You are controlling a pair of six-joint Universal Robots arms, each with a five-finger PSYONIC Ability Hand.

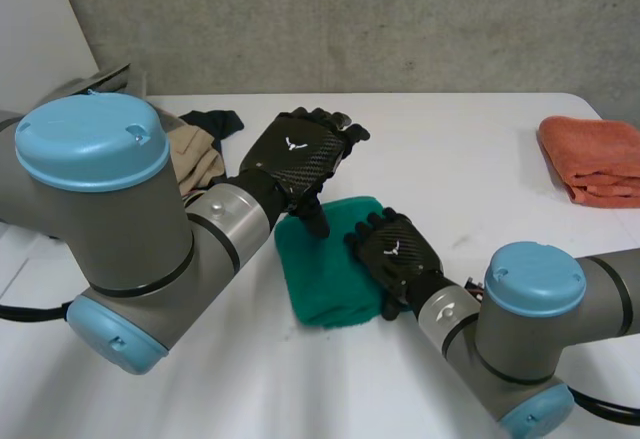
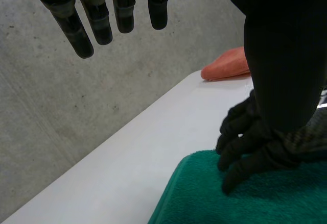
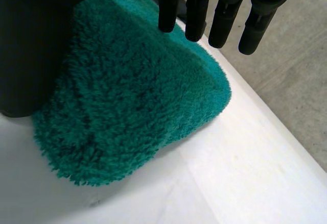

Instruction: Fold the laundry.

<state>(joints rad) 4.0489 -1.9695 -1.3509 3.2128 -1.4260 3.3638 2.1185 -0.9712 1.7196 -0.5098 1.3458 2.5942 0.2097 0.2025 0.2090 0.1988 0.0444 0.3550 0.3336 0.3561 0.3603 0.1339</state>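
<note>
Left hand (image 1: 296, 157): fingers were straight and apart, over the green towel (image 1: 322, 281)'s far edge.
Right hand (image 1: 396, 249): lay flat on the towel, fingers straight.

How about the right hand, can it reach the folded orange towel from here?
Probably yes. The right hand rests open on the folded green terry towel, holding nothing, and only bare white table lies between it and the folded orange towel. Whether the arm stretches that far is unclear.

The white table (image 1: 480, 149) bears a folded green towel (image 1: 322, 281), an orange towel (image 1: 595, 159) (far right) and heaped clothes (image 1: 197, 159).
</note>
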